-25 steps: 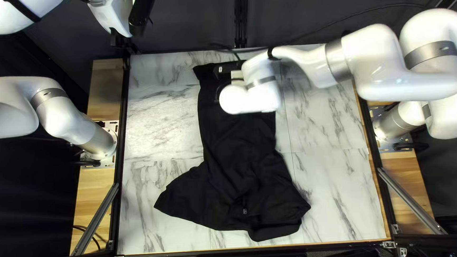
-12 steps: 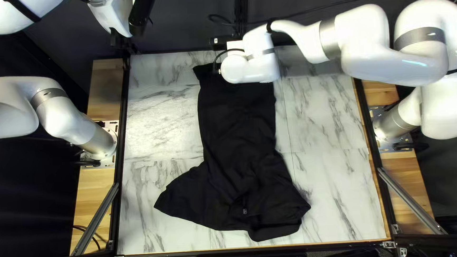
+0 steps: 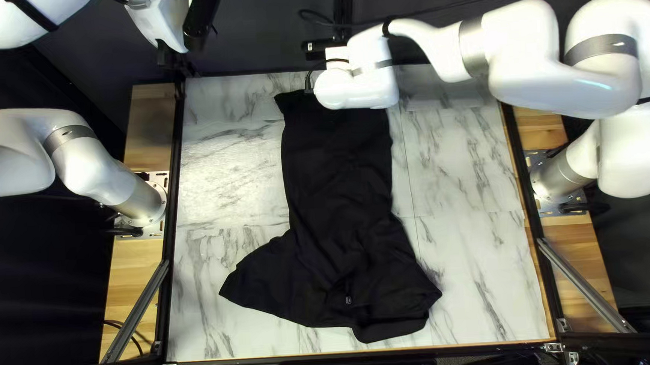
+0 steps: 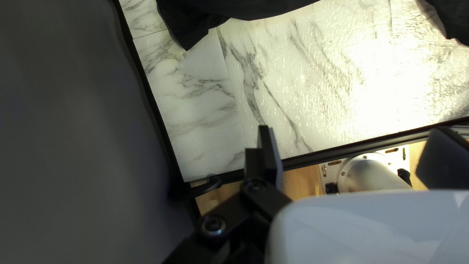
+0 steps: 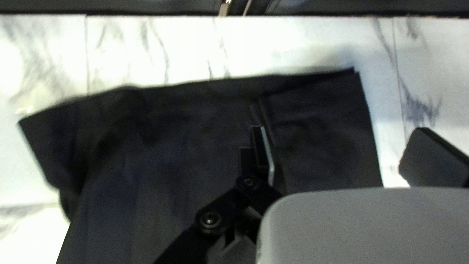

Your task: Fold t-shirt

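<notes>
The black t-shirt (image 3: 341, 204) lies lengthwise on the table, narrow at its far end and spread wider and creased toward the near edge. High beyond the table's far left corner is my left gripper (image 3: 173, 58); in its wrist view the left gripper (image 4: 354, 151) is open, holding nothing. My right gripper (image 3: 340, 90) is over the shirt's far end, its fingertips hidden from above. In its wrist view, the right gripper (image 5: 342, 151) stands open above the shirt (image 5: 146, 146), whose end shows a layered flap (image 5: 317, 112) ahead of the fingers.
The marble-patterned table (image 3: 226, 166) shows on both sides of the shirt. My right arm (image 3: 512, 51) reaches across the far right part of the table. A dark curtain (image 3: 420, 19) hangs behind the far edge, with a loose cable in front.
My right gripper has moved a little farther toward the table's far edge, uncovering more of the shirt. The shirt and my left arm look unmoved.
</notes>
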Robot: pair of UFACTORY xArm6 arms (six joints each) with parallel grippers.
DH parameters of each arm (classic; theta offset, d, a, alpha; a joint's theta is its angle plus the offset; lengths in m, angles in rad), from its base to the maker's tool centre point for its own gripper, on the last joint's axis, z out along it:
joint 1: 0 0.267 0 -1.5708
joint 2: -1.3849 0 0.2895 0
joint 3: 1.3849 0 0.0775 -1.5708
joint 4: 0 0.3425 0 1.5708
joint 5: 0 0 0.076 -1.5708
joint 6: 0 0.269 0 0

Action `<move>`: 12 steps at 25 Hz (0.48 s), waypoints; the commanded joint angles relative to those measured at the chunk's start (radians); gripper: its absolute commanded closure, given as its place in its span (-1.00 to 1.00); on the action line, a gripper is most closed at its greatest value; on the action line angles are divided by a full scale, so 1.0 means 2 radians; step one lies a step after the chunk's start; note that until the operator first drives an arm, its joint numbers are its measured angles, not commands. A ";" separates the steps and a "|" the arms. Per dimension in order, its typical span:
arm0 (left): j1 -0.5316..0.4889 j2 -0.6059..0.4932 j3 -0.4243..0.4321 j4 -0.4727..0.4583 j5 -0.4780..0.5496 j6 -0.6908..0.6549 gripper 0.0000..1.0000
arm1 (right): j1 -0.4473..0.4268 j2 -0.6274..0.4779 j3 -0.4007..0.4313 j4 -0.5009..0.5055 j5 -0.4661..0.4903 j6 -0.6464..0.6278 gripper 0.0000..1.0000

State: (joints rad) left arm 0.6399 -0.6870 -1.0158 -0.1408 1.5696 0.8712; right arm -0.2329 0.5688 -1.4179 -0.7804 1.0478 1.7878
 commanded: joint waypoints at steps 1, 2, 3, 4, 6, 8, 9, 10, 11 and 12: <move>0.000 0.000 0.000 0.000 0.000 0.000 -1.00 | -0.006 0.005 0.024 -0.024 -0.043 -0.003 -1.00; 0.000 0.000 0.000 0.000 0.000 0.000 -1.00 | -0.010 0.004 0.035 -0.033 -0.059 -0.008 -1.00; 0.000 0.000 0.000 0.000 0.000 0.000 -1.00 | -0.013 0.002 0.042 -0.040 -0.069 -0.012 -1.00; 0.000 0.000 0.000 0.000 0.000 0.000 -1.00 | -0.016 0.001 0.046 -0.044 -0.075 -0.016 -1.00; 0.000 0.000 0.000 0.000 0.000 0.000 -1.00 | -0.021 -0.002 0.054 -0.053 -0.086 -0.027 -1.00; 0.000 0.000 0.000 0.000 0.000 0.000 -1.00 | -0.026 -0.007 0.063 -0.059 -0.092 -0.039 -1.00; 0.000 0.000 0.000 0.000 0.000 0.000 -1.00 | -0.027 -0.008 0.064 -0.061 -0.093 -0.042 -1.00; 0.000 0.000 0.000 0.000 0.000 0.000 -1.00 | -0.027 -0.009 0.063 -0.062 -0.092 -0.048 -1.00; 0.000 0.000 0.000 0.000 0.000 0.000 -1.00 | -0.027 -0.010 0.063 -0.062 -0.091 -0.054 -1.00; 0.000 0.000 0.000 0.000 0.000 0.000 -1.00 | -0.027 -0.010 0.062 -0.061 -0.090 -0.058 -1.00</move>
State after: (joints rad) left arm 0.6399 -0.6870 -1.0158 -0.1408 1.5696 0.8712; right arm -0.2857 0.5519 -1.2928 -0.9010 0.8657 1.6942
